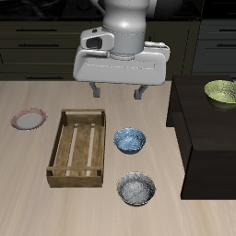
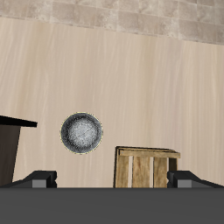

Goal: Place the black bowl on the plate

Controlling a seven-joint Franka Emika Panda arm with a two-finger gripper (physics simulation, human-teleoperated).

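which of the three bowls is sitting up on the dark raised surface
The pale green bowl; the blue-patterned bowl and black bowl sit on the wooden table.

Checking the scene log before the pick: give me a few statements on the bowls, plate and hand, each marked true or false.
1. The black bowl already sits on the plate. False: it rests on the table near the front edge, and the plate is bare.
2. The hand holds nothing. True.
3. The blue-patterned bowl lies inside the wooden tray. False: it sits on the table beside the tray.
4. The pale green bowl rests on the dark raised surface. True.
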